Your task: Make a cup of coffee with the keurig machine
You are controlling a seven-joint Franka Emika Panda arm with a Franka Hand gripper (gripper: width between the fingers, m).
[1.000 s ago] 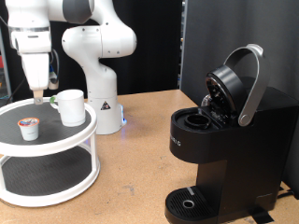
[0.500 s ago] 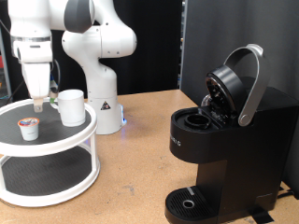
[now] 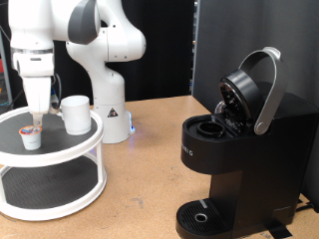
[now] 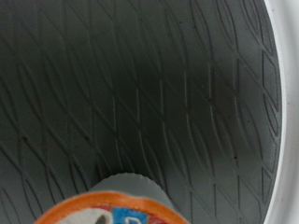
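Observation:
The white cup (image 3: 76, 114) stands on the top tier of a round white stand (image 3: 70, 147) at the exterior view's left. A small white pod with a red-orange lid (image 3: 32, 137) sits beside it, further to the left. My gripper (image 3: 37, 116) hangs just above the pod with its fingertips close over it. The wrist view shows the pod's lid (image 4: 112, 207) at the frame edge over the dark ribbed mat (image 4: 140, 93), with no fingers in view. The black keurig machine (image 3: 234, 154) stands at the right with its silver handle (image 3: 267, 90) raised and its pod chamber open.
The stand has a lower tier (image 3: 45, 189) with a dark mat. The arm's white base (image 3: 112, 115) stands behind the stand. A black panel (image 3: 229, 40) rises behind the machine. The machine's round drip tray (image 3: 204, 216) is at the bottom front.
My gripper has moved down and slightly to the exterior view's left, coming closer to the pod. The cup, pod and machine have not moved.

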